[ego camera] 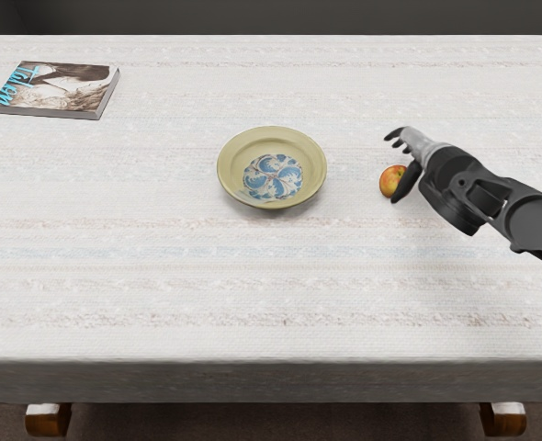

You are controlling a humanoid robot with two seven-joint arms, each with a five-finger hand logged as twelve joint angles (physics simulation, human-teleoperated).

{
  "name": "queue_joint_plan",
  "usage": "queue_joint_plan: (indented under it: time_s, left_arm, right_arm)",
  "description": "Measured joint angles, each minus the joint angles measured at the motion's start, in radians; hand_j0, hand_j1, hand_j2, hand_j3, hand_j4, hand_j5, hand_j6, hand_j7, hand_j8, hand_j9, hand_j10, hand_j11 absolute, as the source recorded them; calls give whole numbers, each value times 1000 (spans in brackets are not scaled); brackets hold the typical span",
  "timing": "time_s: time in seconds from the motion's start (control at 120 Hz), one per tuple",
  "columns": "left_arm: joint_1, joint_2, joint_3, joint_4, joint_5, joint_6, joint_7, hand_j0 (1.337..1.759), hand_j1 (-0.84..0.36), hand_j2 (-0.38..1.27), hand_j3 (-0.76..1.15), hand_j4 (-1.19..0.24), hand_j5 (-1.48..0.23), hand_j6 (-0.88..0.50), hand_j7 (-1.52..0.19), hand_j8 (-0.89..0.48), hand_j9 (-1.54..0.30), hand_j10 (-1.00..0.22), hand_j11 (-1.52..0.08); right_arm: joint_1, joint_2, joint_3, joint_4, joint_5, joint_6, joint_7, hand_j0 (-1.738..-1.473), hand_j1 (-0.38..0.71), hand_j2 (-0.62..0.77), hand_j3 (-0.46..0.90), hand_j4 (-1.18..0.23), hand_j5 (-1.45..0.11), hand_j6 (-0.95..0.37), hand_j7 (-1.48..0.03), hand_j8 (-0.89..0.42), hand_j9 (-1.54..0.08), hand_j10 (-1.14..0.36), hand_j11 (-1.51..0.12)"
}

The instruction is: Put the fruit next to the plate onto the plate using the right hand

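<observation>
A small orange-red fruit (391, 180) lies on the table to the right of the plate (231, 156), a yellow-green dish with a blue swirl pattern in its middle. My right hand (403, 165) comes in from the right edge and hovers just right of the fruit. Its fingers are spread, the thumb reaching down beside the fruit and the other fingers pointing left above it. The hand holds nothing. The left arm is out of view.
A magazine (56, 89) lies at the back left of the white-clothed table (271, 303). The table's front edge runs across the bottom of the view.
</observation>
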Motion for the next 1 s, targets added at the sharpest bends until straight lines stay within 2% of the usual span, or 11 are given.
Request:
queue_joint_plan:
  time_s: [0.242, 0.508, 0.808, 1.0]
  left_arm:
    - [0, 0, 0, 0, 0, 0, 0, 1658, 333, 3, 0, -15, -18, -15, -18, -15, -18, -14, -18]
    - [1, 0, 0, 0, 0, 0, 0, 1658, 333, 3, 0, -14, -18, -15, -18, -15, -18, -14, -18]
    - [0, 0, 0, 0, 0, 0, 0, 1658, 333, 3, 0, -15, -18, -15, -18, -15, -18, -14, -18]
    - [0, 0, 0, 0, 0, 0, 0, 1658, 333, 3, 0, -15, -18, -15, -18, -15, -18, -14, -18]
  right_arm:
    - [-2, 1, -21, -2, 0, -1, 0, -1657, 9, -95, 0, -318, -431, -326, -420, -318, -431, -317, -431]
    - [-5, 0, -30, 5, 2, 3, 0, -1657, 187, -91, 0, -462, -613, -467, -605, -449, -612, -462, -612]
    - [2, -4, -30, 29, 6, 8, -2, -1655, 238, 107, 0, -583, -767, -486, -761, -414, -766, -584, -764]
    - [15, -11, -21, 64, 9, 9, -14, -1655, 247, 181, 0, -621, -827, -486, -815, -401, -828, -580, -823]
